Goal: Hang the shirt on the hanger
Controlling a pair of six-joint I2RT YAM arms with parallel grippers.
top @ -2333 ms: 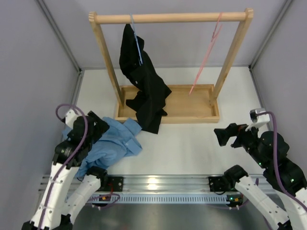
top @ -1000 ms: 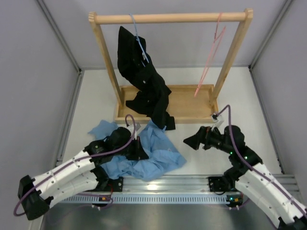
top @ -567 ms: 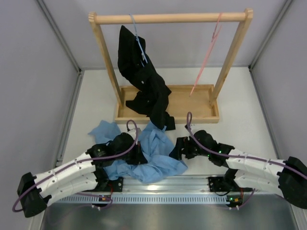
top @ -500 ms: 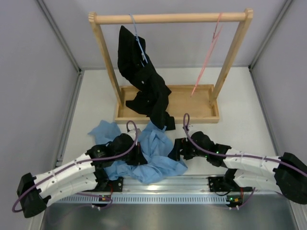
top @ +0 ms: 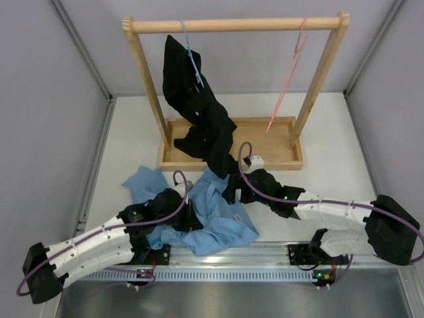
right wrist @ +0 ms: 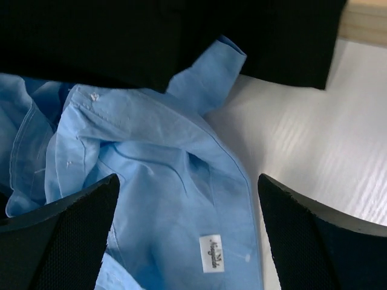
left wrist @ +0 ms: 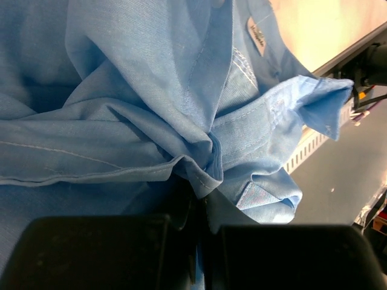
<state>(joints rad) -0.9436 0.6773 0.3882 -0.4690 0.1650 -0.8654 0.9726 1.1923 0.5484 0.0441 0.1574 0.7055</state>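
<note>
Lying crumpled on the bench near the arm bases, the shirt looks thin, light and floppy, so I'd take it at the stiffer edge by the label. The left end effector is pinched tight on a bunched fold; the right end effector hovers wide apart just above the label. The hanger hangs well apart on the rack.
</note>
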